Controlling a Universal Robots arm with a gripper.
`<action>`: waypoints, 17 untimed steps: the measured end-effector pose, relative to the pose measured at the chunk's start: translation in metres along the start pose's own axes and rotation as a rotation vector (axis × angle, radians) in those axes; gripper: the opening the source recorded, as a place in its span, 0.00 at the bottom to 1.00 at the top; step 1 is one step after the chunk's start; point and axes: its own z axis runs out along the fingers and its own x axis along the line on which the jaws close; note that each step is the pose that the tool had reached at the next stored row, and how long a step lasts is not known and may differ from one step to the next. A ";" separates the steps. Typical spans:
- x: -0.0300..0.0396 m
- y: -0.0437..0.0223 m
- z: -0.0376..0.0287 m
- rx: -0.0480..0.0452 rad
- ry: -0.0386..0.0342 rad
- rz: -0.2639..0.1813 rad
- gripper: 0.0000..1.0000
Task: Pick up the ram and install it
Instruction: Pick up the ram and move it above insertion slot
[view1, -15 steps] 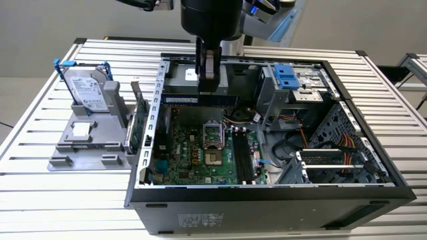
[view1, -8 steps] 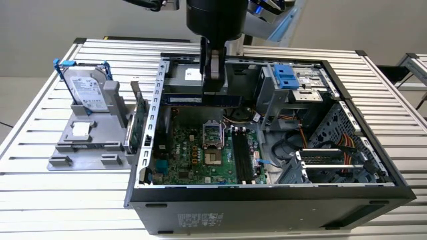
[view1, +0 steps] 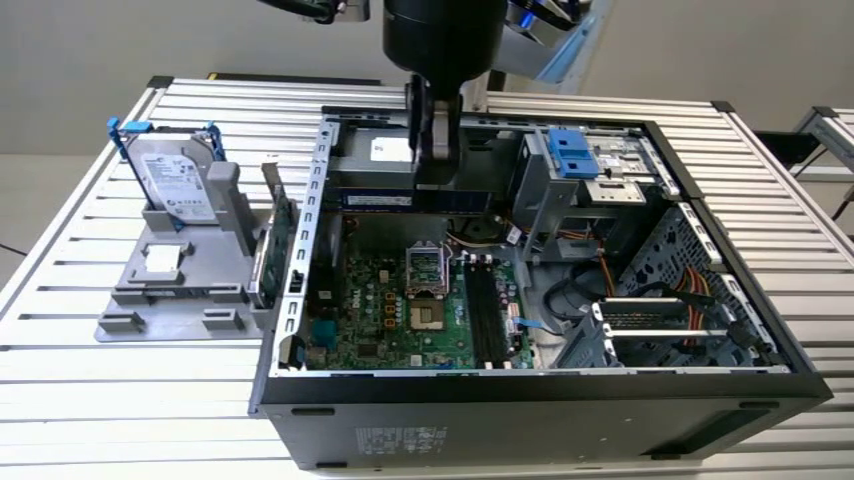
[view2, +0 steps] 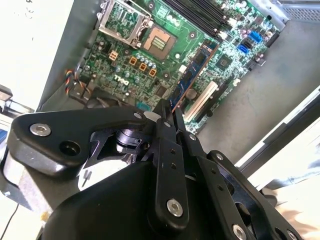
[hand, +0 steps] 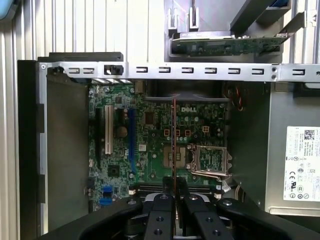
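Pick-up done, by the look of it: ram (view1: 387, 201) clamped in the gripper (view1: 434, 185), fingers (hand: 162, 215) closed flat against its two faces, no gap on either side in both wrist views. Hanging level in the upper centre of the exterior view, long side across the frame, above the open computer case (view1: 534, 395) and over the middle of the motherboard (view1: 380, 330), apart from it.

Edge-on in the first wrist view, a thin line running out from between the fingertips over the board. A blue stick slanting over the green board in the second wrist view, touching nothing but the fingers.

Install not yet done. Black memory slots (view1: 483, 315) bare in the lower centre of the exterior view, just to the exterior view's right of the processor socket (view1: 424, 275). Ram well above them, short of them, and lying crosswise to their run. Left, as a judgement: the whole of the seating, meaning turning into line with a slot, lowering, and pressing home.

Off to the exterior view's left, on the slatted tabletop (view1: 80, 420): grey stand (view1: 160, 295) with the hard drive (view1: 174, 175) and a green expansion card (view1: 283, 245), both apart from the gripper.
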 end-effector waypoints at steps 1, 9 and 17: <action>0.0000 -0.0008 0.0000 0.0000 -0.0001 0.000 0.00; 0.0000 -0.0072 -0.0001 0.0000 -0.0001 0.000 0.00; 0.0000 -0.0138 -0.0002 0.0000 0.0000 0.000 0.00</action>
